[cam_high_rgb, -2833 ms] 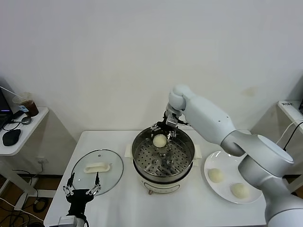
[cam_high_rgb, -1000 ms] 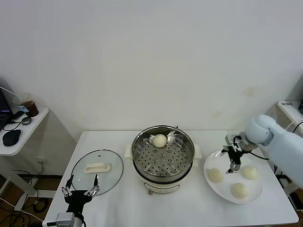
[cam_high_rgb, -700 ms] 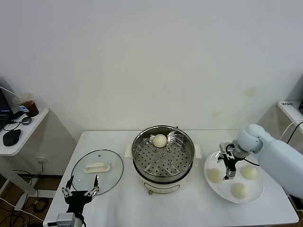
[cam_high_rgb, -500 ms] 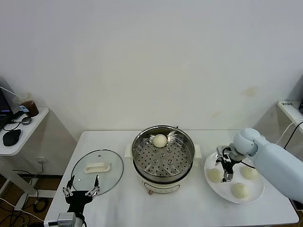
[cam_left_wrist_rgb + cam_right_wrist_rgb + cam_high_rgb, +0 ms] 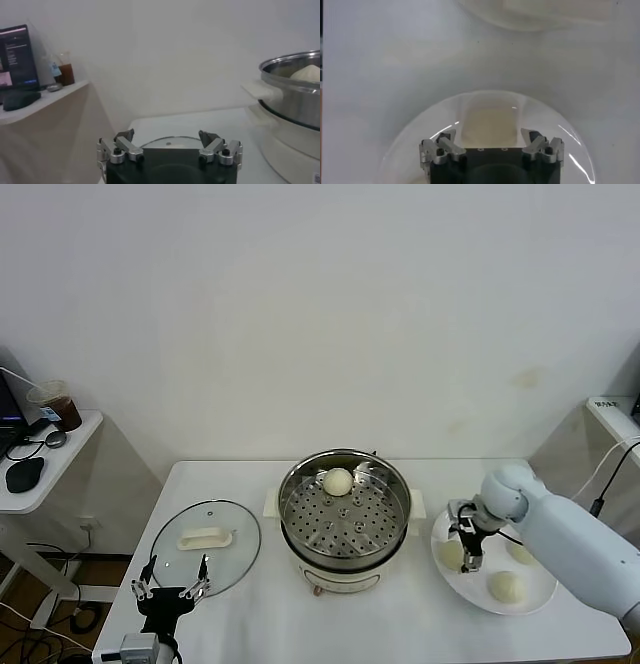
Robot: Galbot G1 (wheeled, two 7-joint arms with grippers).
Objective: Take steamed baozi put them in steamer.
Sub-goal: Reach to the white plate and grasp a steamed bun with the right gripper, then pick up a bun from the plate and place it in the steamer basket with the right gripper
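Right gripper (image 5: 468, 536) poised over a plated bun, jaws spread wide.

It hung directly above the nearest baozi (image 5: 451, 553) on the white plate (image 5: 530, 600), apparently lining up a grasp; one bun (image 5: 338, 481) sat in the steamer (image 5: 344, 519) well away. The left gripper (image 5: 172, 576) waited, spread and empty, near the glass lid (image 5: 205, 535).

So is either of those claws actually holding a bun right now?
No. The right tool is open above a baozi on the plate, not gripping it. The left tool hangs open and empty near the glass lid.
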